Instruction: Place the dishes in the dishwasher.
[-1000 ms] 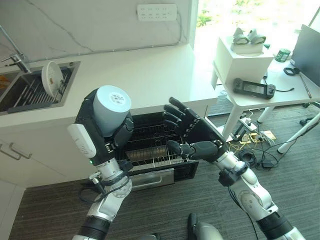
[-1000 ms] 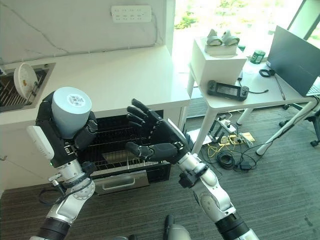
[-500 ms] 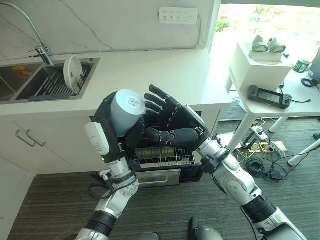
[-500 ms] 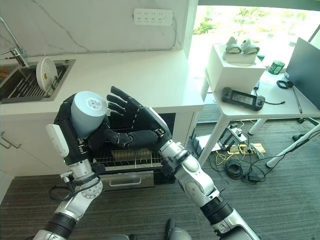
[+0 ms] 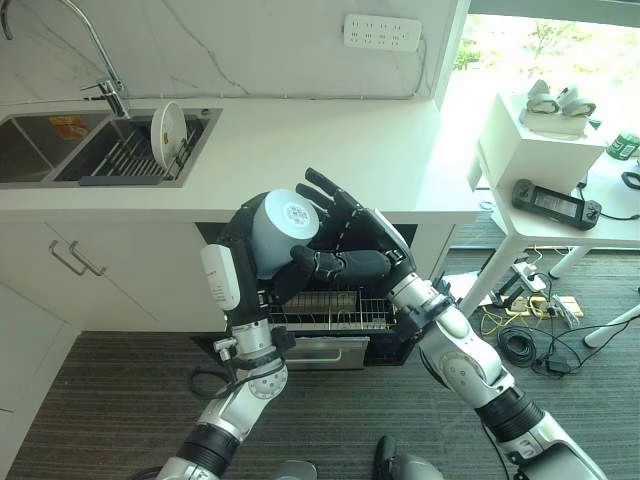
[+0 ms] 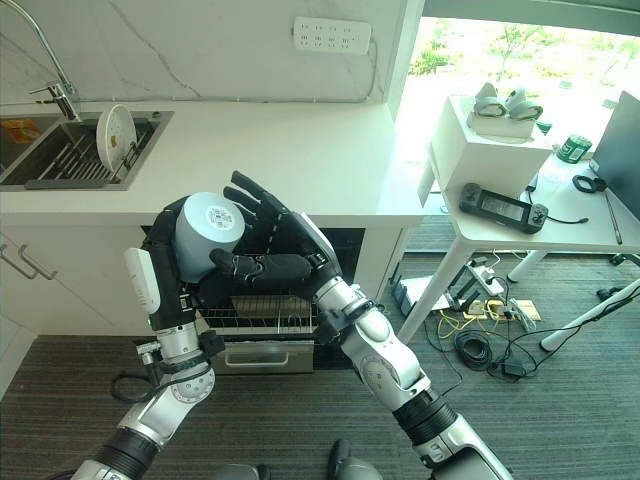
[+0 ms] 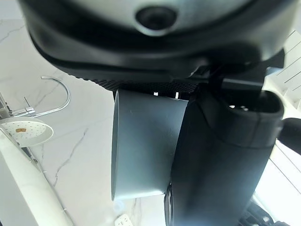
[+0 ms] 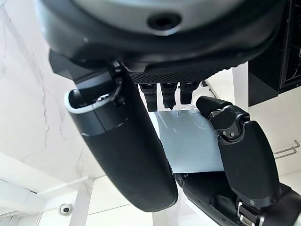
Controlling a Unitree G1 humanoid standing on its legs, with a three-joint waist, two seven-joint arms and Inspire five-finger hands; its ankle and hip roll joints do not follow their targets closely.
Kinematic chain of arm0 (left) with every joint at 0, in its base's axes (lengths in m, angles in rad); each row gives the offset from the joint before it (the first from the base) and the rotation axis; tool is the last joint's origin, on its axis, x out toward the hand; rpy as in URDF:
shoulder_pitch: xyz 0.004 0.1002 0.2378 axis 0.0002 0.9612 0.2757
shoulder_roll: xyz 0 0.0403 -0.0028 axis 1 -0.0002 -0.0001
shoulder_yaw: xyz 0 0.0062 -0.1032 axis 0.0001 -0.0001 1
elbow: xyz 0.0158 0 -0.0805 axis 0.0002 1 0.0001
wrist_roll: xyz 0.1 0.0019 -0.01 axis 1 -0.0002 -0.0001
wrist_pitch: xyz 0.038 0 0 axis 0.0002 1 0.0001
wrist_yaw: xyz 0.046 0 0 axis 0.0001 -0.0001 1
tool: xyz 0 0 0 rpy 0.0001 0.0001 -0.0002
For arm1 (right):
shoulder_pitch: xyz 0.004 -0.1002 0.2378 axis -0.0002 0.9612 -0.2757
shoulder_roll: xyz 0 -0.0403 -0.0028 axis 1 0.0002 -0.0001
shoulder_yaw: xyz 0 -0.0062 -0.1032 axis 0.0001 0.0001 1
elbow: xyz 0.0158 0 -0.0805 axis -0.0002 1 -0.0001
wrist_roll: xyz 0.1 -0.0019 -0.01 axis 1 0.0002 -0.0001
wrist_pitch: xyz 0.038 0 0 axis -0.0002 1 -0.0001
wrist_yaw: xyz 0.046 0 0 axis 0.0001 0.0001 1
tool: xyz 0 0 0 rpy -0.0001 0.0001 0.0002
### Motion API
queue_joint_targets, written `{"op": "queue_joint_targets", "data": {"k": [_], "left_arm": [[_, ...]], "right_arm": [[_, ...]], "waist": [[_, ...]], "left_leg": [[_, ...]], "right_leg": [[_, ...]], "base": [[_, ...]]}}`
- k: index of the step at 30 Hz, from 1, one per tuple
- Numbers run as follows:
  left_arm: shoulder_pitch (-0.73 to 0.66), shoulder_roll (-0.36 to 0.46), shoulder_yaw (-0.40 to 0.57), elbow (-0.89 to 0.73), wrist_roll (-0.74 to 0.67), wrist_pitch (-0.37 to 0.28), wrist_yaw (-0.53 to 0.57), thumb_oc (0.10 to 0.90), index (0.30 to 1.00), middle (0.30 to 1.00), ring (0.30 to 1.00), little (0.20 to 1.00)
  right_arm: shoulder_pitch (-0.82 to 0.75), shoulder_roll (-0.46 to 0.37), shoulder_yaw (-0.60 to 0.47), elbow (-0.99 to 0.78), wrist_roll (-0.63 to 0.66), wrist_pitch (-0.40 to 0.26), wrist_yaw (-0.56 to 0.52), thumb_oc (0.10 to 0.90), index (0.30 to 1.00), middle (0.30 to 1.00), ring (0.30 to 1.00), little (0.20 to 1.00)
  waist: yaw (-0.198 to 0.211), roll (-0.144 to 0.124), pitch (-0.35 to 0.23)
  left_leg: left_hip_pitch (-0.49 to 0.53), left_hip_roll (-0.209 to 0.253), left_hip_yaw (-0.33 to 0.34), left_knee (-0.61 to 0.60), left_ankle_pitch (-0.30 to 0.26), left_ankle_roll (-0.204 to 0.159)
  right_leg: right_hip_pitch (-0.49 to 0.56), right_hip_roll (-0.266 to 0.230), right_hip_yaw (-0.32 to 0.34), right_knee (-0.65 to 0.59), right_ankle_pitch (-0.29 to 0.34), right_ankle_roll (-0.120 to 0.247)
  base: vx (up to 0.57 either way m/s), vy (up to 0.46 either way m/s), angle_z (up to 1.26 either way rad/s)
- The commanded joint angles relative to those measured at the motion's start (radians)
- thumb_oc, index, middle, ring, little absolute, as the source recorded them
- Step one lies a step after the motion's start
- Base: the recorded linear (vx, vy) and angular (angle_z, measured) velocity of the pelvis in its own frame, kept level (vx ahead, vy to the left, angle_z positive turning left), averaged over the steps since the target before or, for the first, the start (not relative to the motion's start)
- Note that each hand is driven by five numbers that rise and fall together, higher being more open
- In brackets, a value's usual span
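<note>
Left eye view, left to right: white plate (image 5: 167, 133) stands on edge in the sink rack (image 5: 120, 160), not yet collected. Left hand (image 5: 238, 262) holds the grey cup (image 5: 281, 232) bottom-up above the open dishwasher rack (image 5: 325, 308); fingers curled round its wall, likely so it goes in mouth-down. Right hand (image 5: 350, 243) meets the cup from the other side, fingers (image 5: 325, 194) spread against it, thumb across the front — looks like a handover or steadying. White bench (image 5: 330, 150) behind.
</note>
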Motion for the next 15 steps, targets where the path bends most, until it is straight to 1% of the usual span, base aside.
{"op": "queue_joint_targets", "data": {"k": [1, 5, 10, 13, 15], "left_arm": [[-0.128, 0.035, -0.024, -0.075, 0.016, -0.086, 0.024, 0.4, 0.3, 0.3, 0.3, 0.3], [-0.138, 0.035, -0.035, -0.078, 0.015, -0.08, 0.017, 0.4, 0.3, 0.3, 0.3, 0.3], [-0.148, 0.033, -0.054, -0.075, 0.021, -0.069, 0.016, 0.4, 0.3, 0.3, 0.3, 0.3], [-0.15, 0.033, -0.061, -0.07, 0.026, -0.07, 0.021, 0.4, 0.3, 0.3, 0.3, 0.3], [-0.156, 0.034, -0.065, -0.067, 0.024, -0.066, 0.017, 0.4, 0.3, 0.3, 0.3, 0.3]], "right_arm": [[-0.178, 0.064, -0.016, -0.029, 0.005, -0.096, 0.006, 0.8, 0.9, 0.9, 0.9, 0.9], [-0.198, 0.073, -0.007, -0.007, 0.01, -0.086, 0.006, 0.8, 0.9, 0.9, 0.9, 0.9], [-0.216, 0.08, 0.008, 0.0, 0.0, -0.059, 0.005, 0.8, 0.9, 0.9, 0.9, 0.9], [-0.224, 0.083, 0.02, 0.014, -0.009, -0.052, 0.017, 0.8, 0.9, 0.9, 0.9, 0.9], [-0.23, 0.083, 0.028, 0.02, -0.014, -0.035, 0.031, 0.8, 0.9, 0.9, 0.9, 0.9]], "waist": [[0.011, -0.021, -0.031], [0.013, -0.021, -0.03], [0.018, -0.025, -0.026], [0.02, -0.025, -0.024], [0.022, -0.028, -0.023]], "left_leg": [[-0.031, 0.001, 0.021, 0.052, -0.138, 0.03], [-0.03, 0.0, 0.02, 0.052, -0.136, 0.031], [-0.032, -0.001, 0.018, 0.052, -0.136, 0.032], [-0.032, -0.002, 0.017, 0.052, -0.135, 0.032], [-0.033, -0.004, 0.016, 0.052, -0.135, 0.034]], "right_leg": [[0.108, -0.066, 0.034, 0.012, -0.179, 0.136], [0.109, -0.068, 0.034, 0.012, -0.177, 0.137], [0.108, -0.068, 0.033, 0.012, -0.173, 0.138], [0.107, -0.069, 0.033, 0.012, -0.173, 0.139], [0.107, -0.069, 0.032, 0.012, -0.171, 0.141]], "base": [[0.0, -0.002, 0.04], [0.0, -0.004, 0.04], [0.0, 0.0, 0.0], [0.0, 0.0, 0.0], [0.0, 0.0, 0.0]]}}
